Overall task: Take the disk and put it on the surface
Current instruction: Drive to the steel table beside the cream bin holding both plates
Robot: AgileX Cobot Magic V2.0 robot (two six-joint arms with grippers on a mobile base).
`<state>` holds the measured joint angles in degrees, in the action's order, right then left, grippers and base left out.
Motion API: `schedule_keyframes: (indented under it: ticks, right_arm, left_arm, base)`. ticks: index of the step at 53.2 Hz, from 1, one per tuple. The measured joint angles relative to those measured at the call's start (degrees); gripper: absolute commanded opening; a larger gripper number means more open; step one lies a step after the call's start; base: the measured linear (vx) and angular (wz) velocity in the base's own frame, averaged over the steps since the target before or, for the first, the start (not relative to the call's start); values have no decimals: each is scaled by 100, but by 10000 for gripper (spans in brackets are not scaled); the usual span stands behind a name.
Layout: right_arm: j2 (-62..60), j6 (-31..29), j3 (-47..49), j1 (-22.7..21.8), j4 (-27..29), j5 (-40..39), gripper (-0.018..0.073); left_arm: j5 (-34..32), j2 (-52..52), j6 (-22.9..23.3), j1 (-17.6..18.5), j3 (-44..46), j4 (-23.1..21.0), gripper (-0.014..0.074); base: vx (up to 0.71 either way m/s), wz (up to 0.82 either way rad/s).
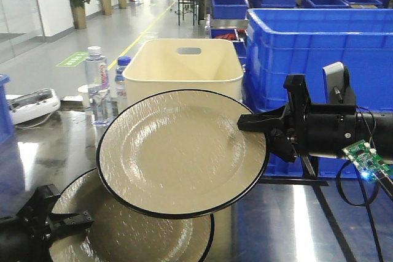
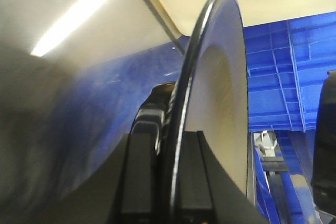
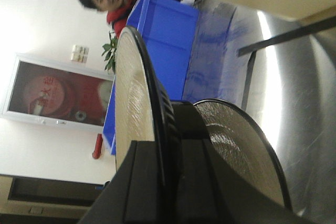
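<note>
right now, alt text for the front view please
The right claw holds a beige, black-rimmed plate by its rim, raised over a second plate gripped by the left claw. A cream tub and blue crates stand behind.

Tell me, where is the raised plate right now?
Front view, centre: the raised plate is pinched at its right rim by the right claw, above the second plate, in front of the cream tub.

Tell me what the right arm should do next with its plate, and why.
Probably carry it a little to the right before lowering. The right gripper is shut on the rim of the upper plate, which hangs in the air overlapping the lower plate gripped by the left gripper. Bare tabletop shows to the right.
</note>
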<state>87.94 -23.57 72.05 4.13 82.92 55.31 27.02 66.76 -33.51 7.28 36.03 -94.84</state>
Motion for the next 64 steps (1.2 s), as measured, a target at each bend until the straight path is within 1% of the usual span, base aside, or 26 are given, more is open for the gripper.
schedule_keyframes:
  ticks: [31,64]
  right_arm:
    - [0,0,0,0,0,0,-8]
    - [0,0,0,0,0,10,-8]
  left_arm:
    - [0,0,0,0,0,0,1]
    - [0,0,0,0,0,0,1]
  base:
    - [8,-12]
    - [0,-1]
